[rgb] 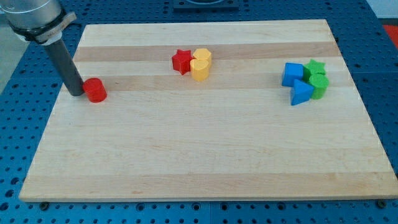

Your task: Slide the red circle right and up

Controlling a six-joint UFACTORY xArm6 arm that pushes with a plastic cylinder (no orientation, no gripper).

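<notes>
Wooden board [205, 155]: laid on a blue perforated table [18, 137].
Dark rod: no pincer is fitted, so no open or closed state can be told; my tip [77, 93] is set at far left, touching the red circle's left side.
Blue cube [292, 74], blue triangle [301, 93], two green blocks [318, 82]: clustered far right.
Yellow blocks [200, 65], red star [181, 61]: touching, far centre.
Red circle [96, 91]: far left

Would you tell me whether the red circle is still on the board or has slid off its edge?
On the board: the red circle rests on the wooden board near its left edge, with my tip against its left side.
</notes>
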